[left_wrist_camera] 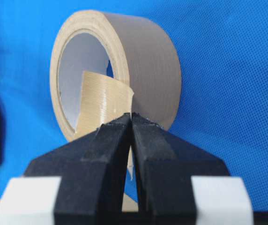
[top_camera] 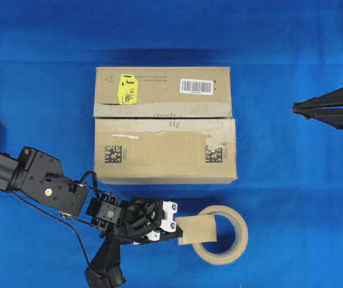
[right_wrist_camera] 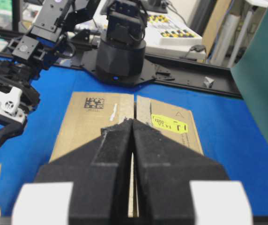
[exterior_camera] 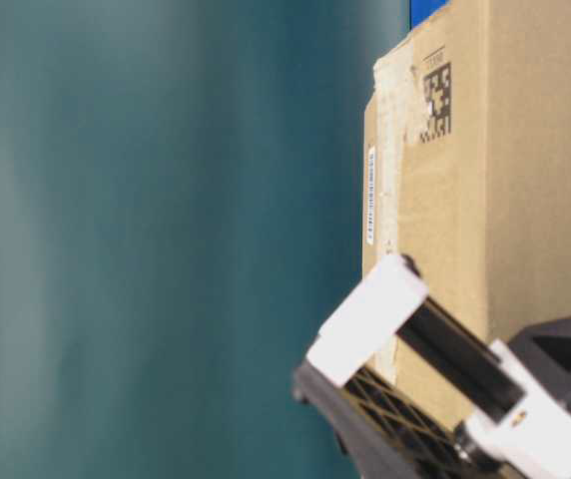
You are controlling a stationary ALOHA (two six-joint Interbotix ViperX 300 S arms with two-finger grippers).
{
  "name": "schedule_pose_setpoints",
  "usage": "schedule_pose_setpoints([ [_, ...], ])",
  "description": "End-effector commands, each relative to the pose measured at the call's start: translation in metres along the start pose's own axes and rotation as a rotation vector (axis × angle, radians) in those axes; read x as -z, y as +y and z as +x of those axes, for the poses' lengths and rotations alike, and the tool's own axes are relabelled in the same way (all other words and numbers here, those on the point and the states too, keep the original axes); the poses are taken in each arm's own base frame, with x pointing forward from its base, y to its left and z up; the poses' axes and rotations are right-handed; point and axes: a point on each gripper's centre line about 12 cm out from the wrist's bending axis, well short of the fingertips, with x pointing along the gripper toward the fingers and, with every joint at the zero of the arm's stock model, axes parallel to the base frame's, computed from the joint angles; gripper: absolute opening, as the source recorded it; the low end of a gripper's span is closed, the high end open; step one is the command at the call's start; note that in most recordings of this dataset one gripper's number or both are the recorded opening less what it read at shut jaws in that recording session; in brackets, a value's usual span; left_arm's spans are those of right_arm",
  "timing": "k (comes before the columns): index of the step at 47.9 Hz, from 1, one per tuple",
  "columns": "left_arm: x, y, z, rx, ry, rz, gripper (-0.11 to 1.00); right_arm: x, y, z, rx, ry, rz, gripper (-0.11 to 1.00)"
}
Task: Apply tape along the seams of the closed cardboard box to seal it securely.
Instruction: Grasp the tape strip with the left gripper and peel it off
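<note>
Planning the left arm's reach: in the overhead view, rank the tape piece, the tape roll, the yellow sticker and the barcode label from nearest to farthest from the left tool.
1. Tape piece, pinched in the left tool.
2. Tape roll, just right.
3. Yellow sticker, on the box's far left.
4. Barcode label, far right.

The cardboard box (top_camera: 164, 126) carries a yellow sticker (top_camera: 127, 88) at its far left, with black marks on it that may be digits but are too small to read. A white barcode label (top_camera: 196, 86) sits far right. Two black matrix codes lie on the near flap, one left (top_camera: 113, 153) and one right (top_camera: 214, 154). A faint triangle sign (top_camera: 107, 77) marks the far-left corner.
</note>
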Motion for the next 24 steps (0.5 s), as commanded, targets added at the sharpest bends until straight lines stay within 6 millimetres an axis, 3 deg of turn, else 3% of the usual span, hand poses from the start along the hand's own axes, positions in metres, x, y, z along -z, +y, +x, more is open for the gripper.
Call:
schedule_pose_setpoints([
  [1,-0.007,0.017,-0.007,-0.041,-0.016,-0.006,0.02,-0.009,0.0,0.003,-0.001,-0.025,-0.003,0.0],
  [10,-0.008,0.028,-0.01,-0.033,-0.009,0.003,0.02,-0.009,0.0,0.003,-0.001,-0.025,-0.003,0.0],
  [24,0.001,0.054,-0.036,-0.057,0.019,0.06,0.02,-0.011,0.0,0.003,-0.001,-0.025,-0.001,0.0],
])
